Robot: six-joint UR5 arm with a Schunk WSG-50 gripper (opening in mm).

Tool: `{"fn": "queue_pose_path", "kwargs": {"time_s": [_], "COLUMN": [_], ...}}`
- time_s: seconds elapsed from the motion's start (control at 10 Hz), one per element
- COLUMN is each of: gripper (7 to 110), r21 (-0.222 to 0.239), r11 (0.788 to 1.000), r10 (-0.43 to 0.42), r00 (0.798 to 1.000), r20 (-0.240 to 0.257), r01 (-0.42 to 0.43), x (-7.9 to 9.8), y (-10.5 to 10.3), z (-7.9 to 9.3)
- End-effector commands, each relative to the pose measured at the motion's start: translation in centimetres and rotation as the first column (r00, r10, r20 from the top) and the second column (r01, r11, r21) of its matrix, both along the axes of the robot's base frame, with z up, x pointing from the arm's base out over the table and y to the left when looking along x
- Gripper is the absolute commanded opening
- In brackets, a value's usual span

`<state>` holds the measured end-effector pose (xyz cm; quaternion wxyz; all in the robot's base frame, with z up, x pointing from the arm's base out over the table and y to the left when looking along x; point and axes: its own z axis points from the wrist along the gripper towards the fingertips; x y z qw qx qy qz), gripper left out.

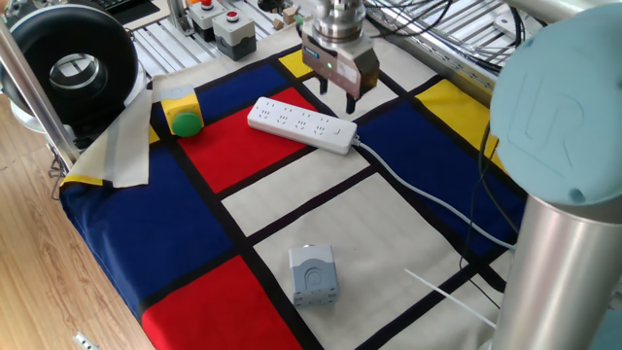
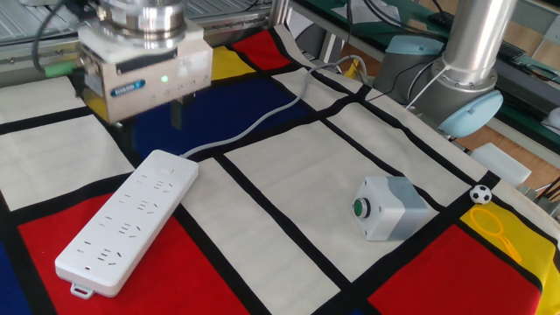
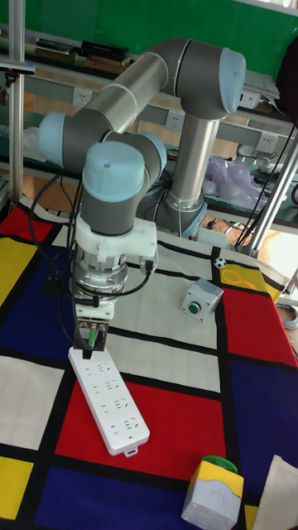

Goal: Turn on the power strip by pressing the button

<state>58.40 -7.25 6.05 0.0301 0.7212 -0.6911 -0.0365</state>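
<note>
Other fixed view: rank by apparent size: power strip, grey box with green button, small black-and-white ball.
1. power strip, largest, though it lies nearest the camera
2. grey box
3. black-and-white ball, clearly the smallest

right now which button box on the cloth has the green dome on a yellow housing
The yellow box beside the folded cloth corner, left of the power strip. The grey box is plain grey with a small flush button.

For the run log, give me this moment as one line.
phase: approach | gripper: open, above cable end of strip | button: not yet pressed | contact: none seen
</note>
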Motion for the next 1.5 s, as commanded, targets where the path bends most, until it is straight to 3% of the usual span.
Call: {"fn": "queue_pose_path", "kwargs": {"time_s": [0.0, 0.2, 0.4, 0.6, 0.7, 0.8, 1.0, 1.1, 1.3, 1.4], "gripper": [66, 66, 66, 66, 66, 66, 66, 66, 66, 66], "r21": [0.014, -0.017, -0.069, -0.006, 0.029, 0.038, -0.004, -0.001, 0.049, 0.037], "r11": [0.999, 0.999, 0.998, 0.999, 0.997, 0.997, 0.997, 0.997, 0.993, 0.995], "r10": [-0.028, -0.032, -0.02, -0.055, -0.069, -0.076, -0.071, -0.083, -0.11, -0.099], "r00": [0.995, 0.995, 0.992, 0.997, 0.997, 0.996, 0.996, 0.994, 0.988, 0.984], "r20": [-0.094, -0.092, -0.128, -0.052, 0.014, 0.044, 0.056, 0.071, 0.112, 0.149], "r01": [0.029, 0.031, 0.011, 0.054, 0.069, 0.074, 0.071, 0.083, 0.105, 0.094], "x": [-2.7, -2.7, -3.6, -1.7, 0.0, 0.8, 1.0, 1.4, 2.6, 3.4], "y": [0.7, -0.1, -1.4, 0.3, 1.1, 1.3, 0.2, 0.3, 1.4, 1.0], "z": [-2.0, -2.1, -1.9, -2.3, -2.4, -2.5, -2.5, -2.5, -2.5, -2.5]}}
